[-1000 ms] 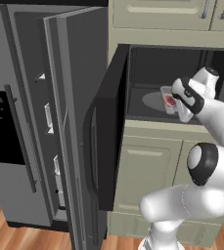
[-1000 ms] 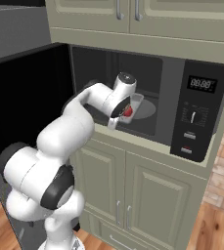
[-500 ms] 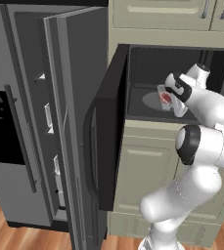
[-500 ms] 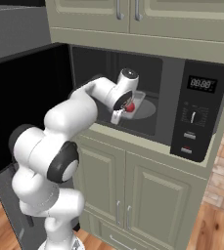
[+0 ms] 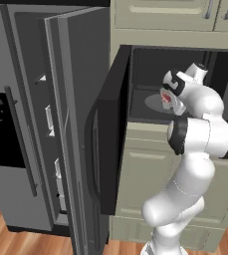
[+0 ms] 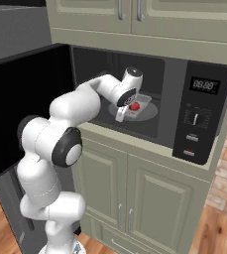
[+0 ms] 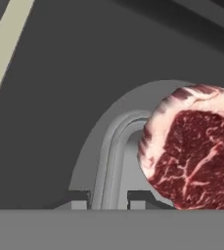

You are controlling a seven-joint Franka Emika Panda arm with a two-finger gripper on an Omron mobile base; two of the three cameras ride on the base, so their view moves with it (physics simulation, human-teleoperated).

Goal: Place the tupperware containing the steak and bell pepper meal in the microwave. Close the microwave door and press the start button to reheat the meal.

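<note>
Sitting on the turntable (image 6: 147,115) inside the microwave (image 6: 204,114): the tub (image 6: 137,105), clear, rounded corners, red food showing through its walls. Hand view shows a raw marbled steak (image 7: 194,146), dark red with a pale fat rim, lying in the tub close up. Gripper (image 6: 121,113) is at the tub's near edge with its fingers around the tub wall; can't tell if it is pinching or loose. Door (image 5: 108,134) is swung wide open to the left, next to the open fridge (image 5: 31,124).
</note>
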